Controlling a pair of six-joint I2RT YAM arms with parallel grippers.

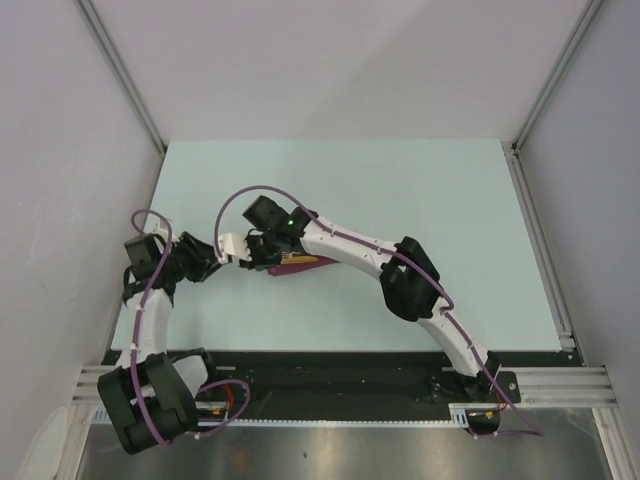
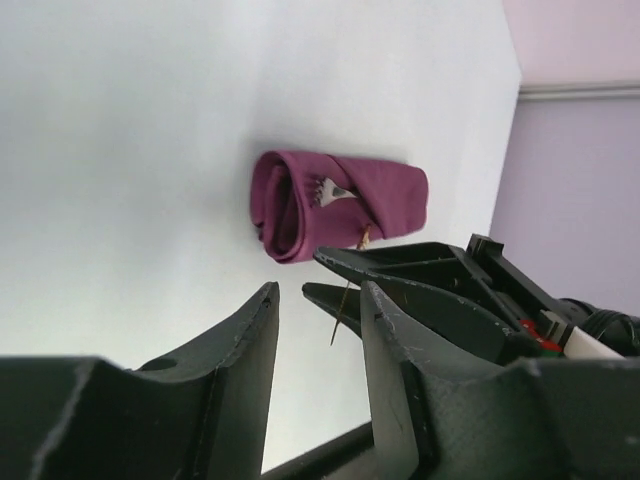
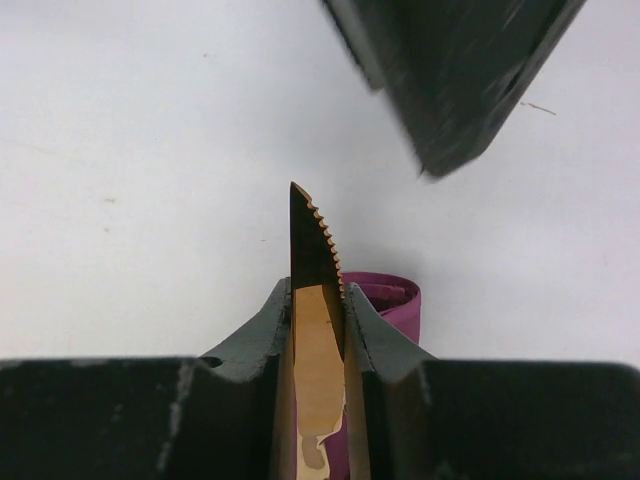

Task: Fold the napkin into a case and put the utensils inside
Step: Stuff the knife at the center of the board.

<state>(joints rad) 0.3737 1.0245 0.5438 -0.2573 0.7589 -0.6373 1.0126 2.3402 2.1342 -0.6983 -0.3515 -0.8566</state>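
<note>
Evidently the golden knife (image 3: 312, 240) is clamped flat between the fingers of the right gripper (image 3: 318, 290), serrated tip pointing out. Being thin, stiff and slick, it is judged best held across its flat handle. The left gripper (image 2: 320, 295) is kept released, grasping nothing. The case (image 2: 340, 200), soft and easily shoved, is seen from above just toward 9 o'clock of the middle of the table (image 1: 400, 200). A silver fork (image 2: 330, 190) is already tucked inside it.

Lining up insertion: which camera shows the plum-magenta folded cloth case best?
Left wrist: whole case visible, silver fork tines poking out. Right wrist: only one end beyond the golden serrated knife; top external: a sliver beneath the right arm.
</note>
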